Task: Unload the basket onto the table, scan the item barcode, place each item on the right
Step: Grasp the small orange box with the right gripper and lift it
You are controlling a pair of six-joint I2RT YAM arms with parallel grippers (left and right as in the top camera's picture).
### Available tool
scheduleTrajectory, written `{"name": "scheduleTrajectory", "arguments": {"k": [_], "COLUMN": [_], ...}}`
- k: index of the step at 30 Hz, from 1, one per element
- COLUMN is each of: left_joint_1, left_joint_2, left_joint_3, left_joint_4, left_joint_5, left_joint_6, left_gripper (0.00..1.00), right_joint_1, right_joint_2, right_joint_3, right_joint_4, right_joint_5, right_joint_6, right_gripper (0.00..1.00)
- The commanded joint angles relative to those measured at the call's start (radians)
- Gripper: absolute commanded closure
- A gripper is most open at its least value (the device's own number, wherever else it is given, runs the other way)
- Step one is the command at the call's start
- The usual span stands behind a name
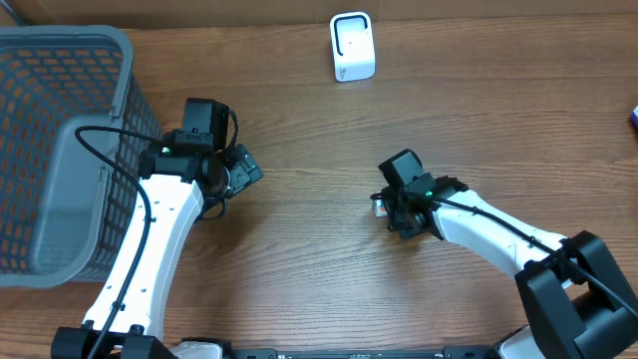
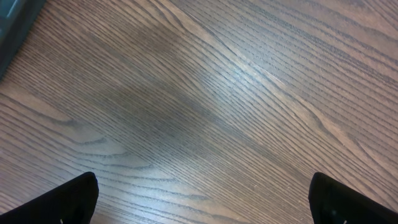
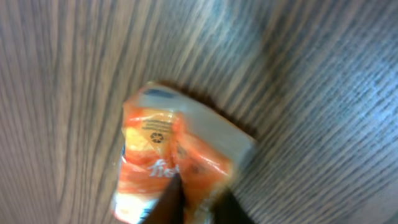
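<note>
The item is a small orange and white plastic packet [image 3: 163,147], crumpled, lying on the wooden table; in the overhead view only a sliver of the packet [image 1: 379,205] shows at the gripper's left. My right gripper [image 3: 199,194] is shut, pinching a fold of the packet, and it sits in the middle of the table [image 1: 396,212]. No barcode shows on the face I see. The white scanner [image 1: 352,46] stands upright at the far edge. My left gripper [image 2: 202,182] is open over bare wood beside the basket [image 1: 243,168].
A grey mesh basket [image 1: 100,45] fills the left side of the table, close to the left arm. A small blue object [image 1: 634,116] pokes in at the right edge. Bare wood [image 1: 478,110] lies between the packet and the scanner.
</note>
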Motion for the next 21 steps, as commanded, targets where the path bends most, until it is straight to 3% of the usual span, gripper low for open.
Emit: {"name": "scheduleTrajectory", "arguments": {"k": [1,5,11,15,21], "left_joint_1": [0.0,-0.001,-0.001,-0.001,-0.001], "left_joint_2": [0.004,0.004,0.004,0.004,0.004], "left_joint_3": [0.001,0.001,0.0,0.001,0.0], "left_joint_4": [0.0,0.0,0.0,0.0,0.0], "left_joint_5": [0.001,0.001,0.001,0.001,0.001], "left_joint_6": [-0.01,-0.01,-0.01,-0.01,-0.01], "left_gripper": [0.0,0.0,0.0,0.0,0.0], "right_joint_1": [-0.037,-0.079,-0.182,-0.222,-0.231], "right_joint_2": [0.028,-0.006,-0.067,-0.075,-0.075], "right_joint_3": [-0.006,0.024,0.124,0.17,0.172], "right_joint_4": [-0.022,-0.07,-0.068,-0.053,0.034], "right_joint_5": [-0.015,0.002,-0.083,-0.436,-0.908], "right_joint_6": [-0.054,-0.174,-0.78,-1.183,-1.344], "right_gripper": [0.96,0.96,0.96,0.96,0.96]}}
